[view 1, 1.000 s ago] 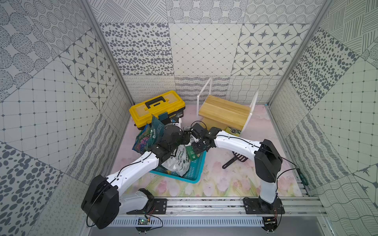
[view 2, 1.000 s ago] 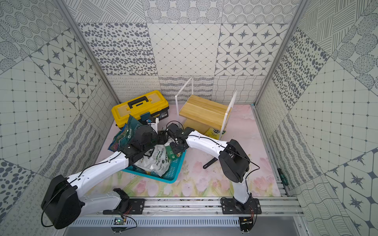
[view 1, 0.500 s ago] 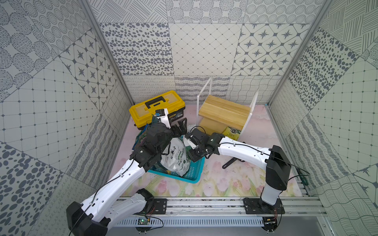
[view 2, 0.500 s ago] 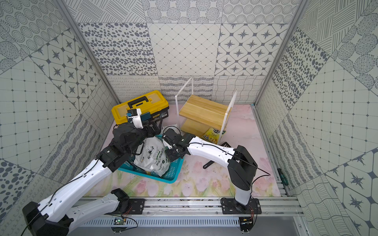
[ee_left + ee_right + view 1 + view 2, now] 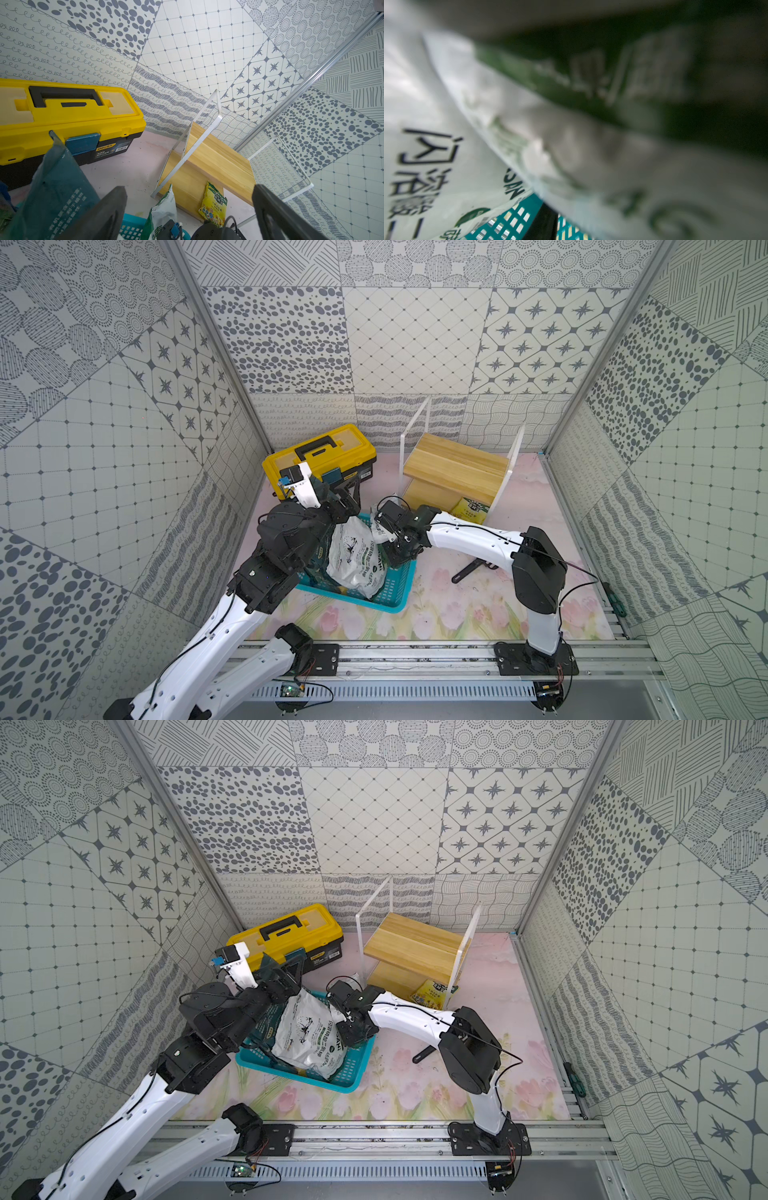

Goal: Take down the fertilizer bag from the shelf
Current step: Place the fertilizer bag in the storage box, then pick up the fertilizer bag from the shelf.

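Note:
The shelf stands at the back, and a small yellow bag leans on its lower board. A white-and-green fertilizer bag lies in the teal basket. My right gripper is down at the basket's right rim against this bag, which fills the blurred right wrist view. Its jaws are hidden. My left gripper stands wide open and holds nothing, above the basket's far side, beside a dark green bag.
A yellow-and-black toolbox sits at the back left, close behind the left gripper. A black tool lies on the floral mat under the right arm. A green screwdriver rests at the right edge.
My left gripper opened wide and swung up from the basket toward the toolbox. My right gripper shifted a little at the basket's right rim, staying low.

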You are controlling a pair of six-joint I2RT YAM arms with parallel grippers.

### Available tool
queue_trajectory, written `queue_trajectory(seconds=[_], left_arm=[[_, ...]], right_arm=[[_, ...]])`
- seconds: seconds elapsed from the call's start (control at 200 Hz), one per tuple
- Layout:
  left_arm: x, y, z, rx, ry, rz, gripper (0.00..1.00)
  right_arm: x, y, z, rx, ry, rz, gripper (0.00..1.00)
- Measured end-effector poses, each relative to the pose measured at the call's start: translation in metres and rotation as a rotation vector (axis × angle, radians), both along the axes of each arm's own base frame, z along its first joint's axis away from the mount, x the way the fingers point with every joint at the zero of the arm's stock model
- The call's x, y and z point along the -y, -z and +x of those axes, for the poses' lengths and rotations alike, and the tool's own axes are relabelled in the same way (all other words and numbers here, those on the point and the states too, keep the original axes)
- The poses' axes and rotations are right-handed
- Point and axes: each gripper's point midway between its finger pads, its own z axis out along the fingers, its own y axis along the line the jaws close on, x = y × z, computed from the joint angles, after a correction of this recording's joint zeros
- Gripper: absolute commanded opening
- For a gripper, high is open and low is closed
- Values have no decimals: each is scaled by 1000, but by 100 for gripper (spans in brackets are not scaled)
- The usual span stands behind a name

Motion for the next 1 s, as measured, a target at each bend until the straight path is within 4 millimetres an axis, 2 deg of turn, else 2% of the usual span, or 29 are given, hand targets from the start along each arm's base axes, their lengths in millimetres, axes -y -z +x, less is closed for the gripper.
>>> queue_trajectory(seconds=[0.085, 0.145, 0.25, 0.35, 0.44, 0.525, 0.66, 0.765, 1.0], left_arm=[[0, 3, -1, -14, 1, 1, 100], [0, 6, -2, -26, 2, 5, 100], [-1, 13, -3, -57, 2, 13, 100], [-2, 19, -5, -78, 2, 17, 100], [-3, 23, -6, -90, 1, 18, 100], [-3, 29, -7, -106, -1, 16, 100], [-3, 38, -8, -133, 1, 18, 100], [-3, 45, -8, -149, 3, 14, 100], [-3, 53, -8, -170, 0, 0, 100]], right_arm=[[6, -6, 6, 38, -12, -13, 46], [13, -17, 9, 73, -23, -9, 48], [31, -56, 19, 159, -17, 37, 49], [61, -99, 33, 242, 35, 104, 50], [91, -115, 44, 291, 84, 113, 50], [114, -106, 50, 308, 103, 55, 51], [137, -67, 48, 289, 61, -131, 51], [155, -43, 51, 285, 30, -278, 53], [185, -21, 68, 313, -9, -511, 57]])
